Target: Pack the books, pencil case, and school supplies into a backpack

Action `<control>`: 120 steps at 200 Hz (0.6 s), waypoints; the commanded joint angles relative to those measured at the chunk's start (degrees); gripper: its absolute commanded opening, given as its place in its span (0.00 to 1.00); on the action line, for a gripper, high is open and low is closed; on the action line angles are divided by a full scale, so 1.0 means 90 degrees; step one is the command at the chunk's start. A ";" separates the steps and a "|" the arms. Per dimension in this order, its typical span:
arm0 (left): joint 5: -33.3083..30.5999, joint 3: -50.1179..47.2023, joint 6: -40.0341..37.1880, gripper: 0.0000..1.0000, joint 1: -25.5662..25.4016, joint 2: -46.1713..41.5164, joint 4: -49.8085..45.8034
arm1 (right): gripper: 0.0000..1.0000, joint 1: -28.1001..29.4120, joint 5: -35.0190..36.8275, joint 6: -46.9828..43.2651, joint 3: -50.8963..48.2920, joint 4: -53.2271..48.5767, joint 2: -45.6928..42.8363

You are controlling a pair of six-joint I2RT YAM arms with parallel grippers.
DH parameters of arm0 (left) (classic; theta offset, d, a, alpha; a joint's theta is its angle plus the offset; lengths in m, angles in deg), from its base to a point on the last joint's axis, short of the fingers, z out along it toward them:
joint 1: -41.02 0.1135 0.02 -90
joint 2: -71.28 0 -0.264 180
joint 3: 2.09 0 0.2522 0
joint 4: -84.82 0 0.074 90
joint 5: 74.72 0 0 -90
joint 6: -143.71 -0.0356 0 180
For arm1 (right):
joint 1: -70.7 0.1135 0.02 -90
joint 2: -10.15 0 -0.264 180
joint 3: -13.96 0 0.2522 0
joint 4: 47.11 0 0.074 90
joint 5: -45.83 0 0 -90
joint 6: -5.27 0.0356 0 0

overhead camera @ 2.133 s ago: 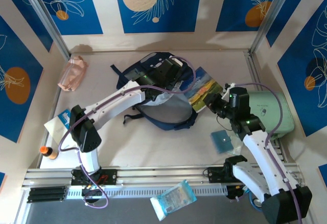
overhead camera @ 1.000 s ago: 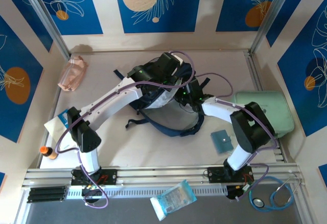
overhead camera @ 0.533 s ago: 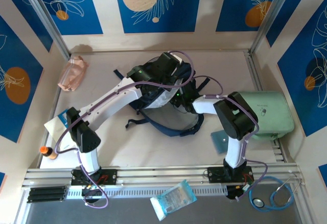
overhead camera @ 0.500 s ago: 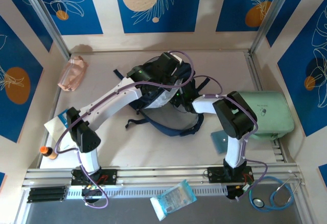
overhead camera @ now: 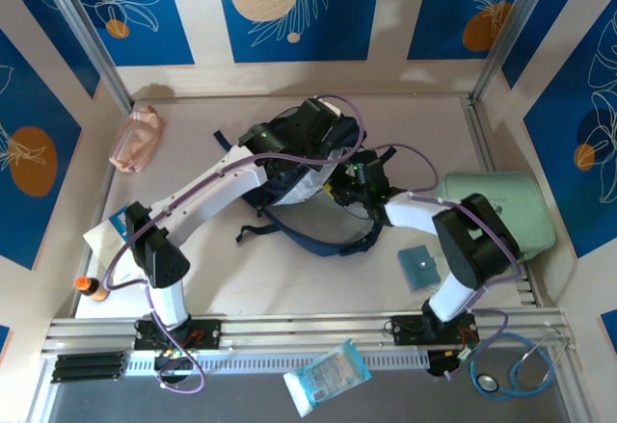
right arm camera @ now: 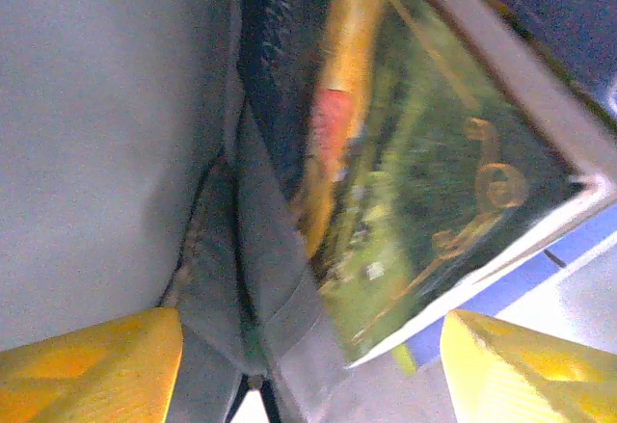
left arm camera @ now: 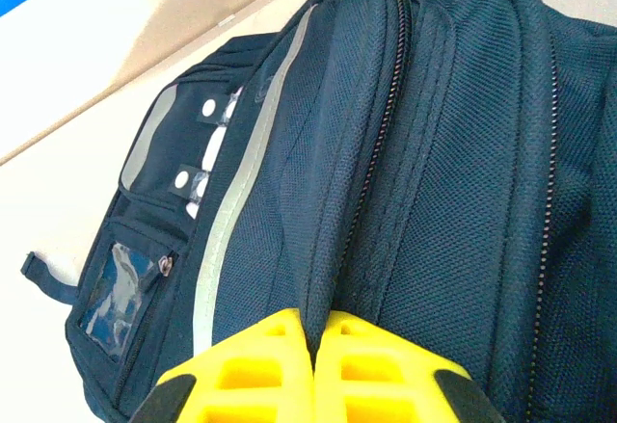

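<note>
right tool [right arm camera: 313, 334]: jaws wide apart, holding nothing | green book [right arm camera: 415, 201]: just ahead, long edge pointing into backpack [left arm camera: 434, 153], mid-counter [overhead camera: 289, 278] | left tool [left arm camera: 314, 336]: pinched shut on backpack flap | nearer arm: right

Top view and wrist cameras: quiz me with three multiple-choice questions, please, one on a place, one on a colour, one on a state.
1. Where does the pencil case lie? A far left corner of the table; B near right corner; C dead centre.
2. The square pad's colour? A red; B teal; C black.
3. The right gripper is? A shut; B open; C gripping the pad.
A: it lies there by the far left edge. B: plainly teal. B: its fingers stand wide apart.
</note>
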 commanded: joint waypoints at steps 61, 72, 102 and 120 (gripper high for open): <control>0.0277 -0.0803 0.0184 0.00 0.0348 0.0128 0.1117 | 0.71 -0.0639 0.0857 -0.1015 -0.0915 -0.2301 -0.2509; 0.0523 -0.0983 0.0305 0.00 0.0412 0.0257 0.1252 | 0.71 -0.0925 0.1024 -0.1353 -0.0842 -0.2812 -0.2967; 0.0904 -0.1022 0.0637 0.00 0.0472 0.0722 0.1342 | 0.72 -0.1560 0.1220 -0.1848 -0.0539 -0.3928 -0.3686; 0.1271 -0.0986 0.0880 0.15 0.0477 0.0883 0.1331 | 0.72 -0.1729 0.1245 -0.2091 -0.0279 -0.4452 -0.3802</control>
